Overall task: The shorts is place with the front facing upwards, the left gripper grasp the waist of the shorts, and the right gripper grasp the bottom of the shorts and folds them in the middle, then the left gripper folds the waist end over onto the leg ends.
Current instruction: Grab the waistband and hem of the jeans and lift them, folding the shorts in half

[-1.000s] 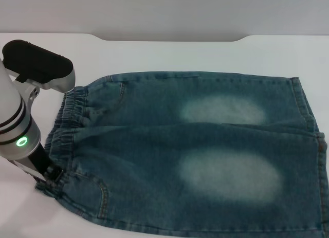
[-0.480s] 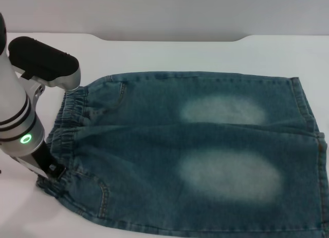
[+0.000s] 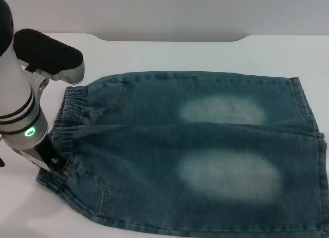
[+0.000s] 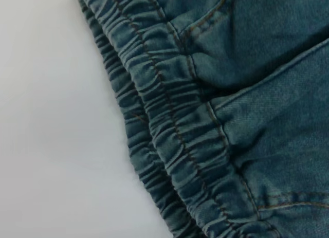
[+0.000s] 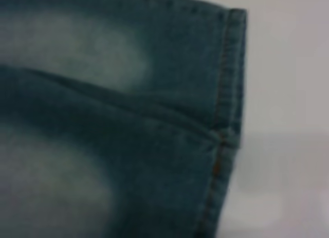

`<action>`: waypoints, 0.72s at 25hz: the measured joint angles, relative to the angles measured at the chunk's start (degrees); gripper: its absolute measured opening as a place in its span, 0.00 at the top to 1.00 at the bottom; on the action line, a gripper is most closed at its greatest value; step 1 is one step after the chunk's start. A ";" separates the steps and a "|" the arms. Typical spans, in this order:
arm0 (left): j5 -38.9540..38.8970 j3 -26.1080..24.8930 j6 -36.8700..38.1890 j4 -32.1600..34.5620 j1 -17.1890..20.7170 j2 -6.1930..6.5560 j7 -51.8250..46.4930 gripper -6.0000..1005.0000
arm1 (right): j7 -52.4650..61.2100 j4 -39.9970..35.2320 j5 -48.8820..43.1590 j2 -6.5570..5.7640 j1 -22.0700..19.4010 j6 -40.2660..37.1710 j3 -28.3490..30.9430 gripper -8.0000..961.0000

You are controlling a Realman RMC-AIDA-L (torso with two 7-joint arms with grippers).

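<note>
Left gripper (image 3: pixel 55 166): lower left of the head view, its tip down on the near corner of the waist; whether the claw is spread or pinched on the cloth I cannot tell, since the arm hides the fingers and its own wrist camera shows none.
Waist (image 4: pixel 169 130): gathered elastic band running up the left edge of the shorts, lying flat on the table, two ruched layers showing in the left wrist view.
Shorts (image 3: pixel 205 156): spread front up across the middle and right of the head view, two pale patches on the legs, nothing folded yet.
Leg hems (image 5: pixel 226 114): at the right edge, flat and straight, seen close in the right wrist view.
Right gripper: not seen in any view; its camera hangs over the hems.
Table (image 3: pixel 169 55): white, bare beyond the shorts.
Step in hand: taking hold of the waist. To do it well, I judge the claw should pinch both layers of the band, not only the top one.
</note>
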 joint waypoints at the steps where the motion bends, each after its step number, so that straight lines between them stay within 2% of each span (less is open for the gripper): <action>1: 0.00 0.23 0.06 0.01 -0.08 0.00 -0.04 0.94 | 0.25 0.05 0.59 0.01 -0.33 -0.09 -0.53 0.20; 18: -0.04 0.97 0.34 1.85 -1.66 -0.19 -0.18 0.96 | 2.11 -0.10 3.55 0.09 -5.61 -0.49 -4.09 0.20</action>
